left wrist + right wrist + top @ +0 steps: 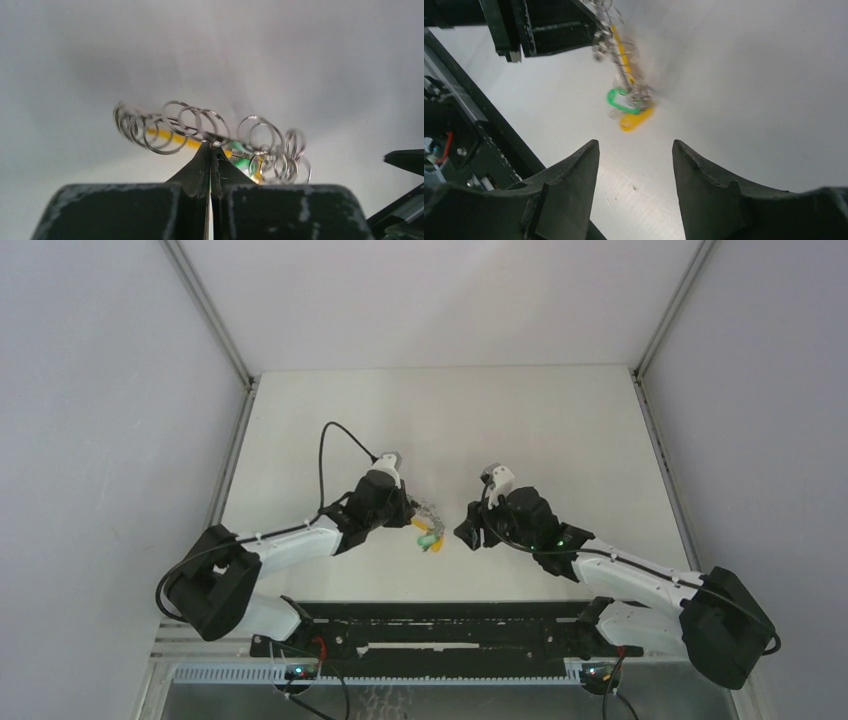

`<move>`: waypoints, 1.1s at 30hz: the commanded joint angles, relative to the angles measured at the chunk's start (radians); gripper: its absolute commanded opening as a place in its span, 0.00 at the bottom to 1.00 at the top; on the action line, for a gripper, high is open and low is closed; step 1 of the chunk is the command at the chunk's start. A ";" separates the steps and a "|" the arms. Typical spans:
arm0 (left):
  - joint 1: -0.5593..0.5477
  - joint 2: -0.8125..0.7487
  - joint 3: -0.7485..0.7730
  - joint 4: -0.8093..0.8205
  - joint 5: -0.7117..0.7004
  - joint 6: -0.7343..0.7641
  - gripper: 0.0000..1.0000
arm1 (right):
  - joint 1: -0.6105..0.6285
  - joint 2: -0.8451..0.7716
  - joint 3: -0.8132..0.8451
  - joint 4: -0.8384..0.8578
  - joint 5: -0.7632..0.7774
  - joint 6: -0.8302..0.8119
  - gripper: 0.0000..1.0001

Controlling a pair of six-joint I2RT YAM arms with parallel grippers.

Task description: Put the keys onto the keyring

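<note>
Where your left gripper [210,149] has its jaws pinched tight together, they grasp the rim of the keyring [172,125], whose small loops fan out on both sides of the tips. The keys [636,120], green and yellow, bunch at the ring's near end. Your right gripper [634,150] stands released and empty, just right of them, over the white table [540,420].
</note>
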State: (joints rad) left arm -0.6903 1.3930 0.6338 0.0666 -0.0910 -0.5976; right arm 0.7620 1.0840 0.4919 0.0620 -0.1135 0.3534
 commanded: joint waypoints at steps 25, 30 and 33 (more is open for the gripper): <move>-0.122 0.181 0.312 -0.254 0.116 0.570 0.50 | -0.242 0.148 0.133 -0.049 -0.215 -0.064 0.55; -0.132 0.206 0.351 -0.353 0.166 0.820 0.54 | -0.259 0.106 0.116 -0.078 -0.238 -0.066 0.55; -0.132 0.237 0.385 -0.371 0.183 0.906 0.56 | -0.268 0.071 0.110 -0.114 -0.232 -0.081 0.55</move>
State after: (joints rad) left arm -0.8215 1.5967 0.9367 -0.2287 0.0429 0.0929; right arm 0.5083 1.2137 0.6052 -0.0242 -0.3302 0.3023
